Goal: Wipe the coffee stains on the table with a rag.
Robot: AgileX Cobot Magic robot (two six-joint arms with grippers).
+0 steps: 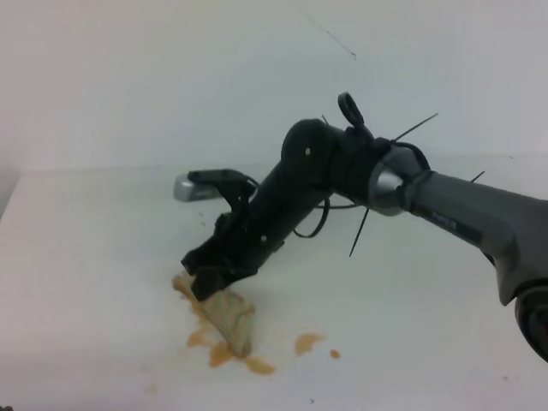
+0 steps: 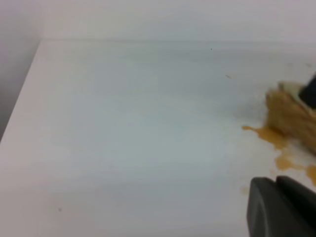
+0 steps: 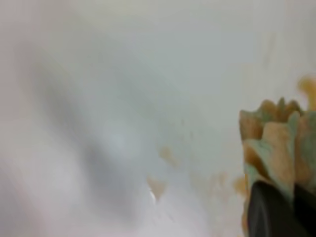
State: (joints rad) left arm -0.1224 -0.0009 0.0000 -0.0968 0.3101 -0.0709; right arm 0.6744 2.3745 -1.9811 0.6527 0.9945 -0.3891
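On table (image 1: 94, 257), one rag (image 1: 231, 315) (tool-pinched) among several coffee stains (image 1: 307, 342).

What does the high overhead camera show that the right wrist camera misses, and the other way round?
Only the exterior high view shows the whole right arm reaching in, the right gripper pressing the rag down onto the table, and the separate small blotches to the right of the rag.

Only the right wrist view shows, close up and blurred, the rag's bunched folds stained orange, bunched right at the fingertips.

Both show the rag, the coffee stains and the white table.
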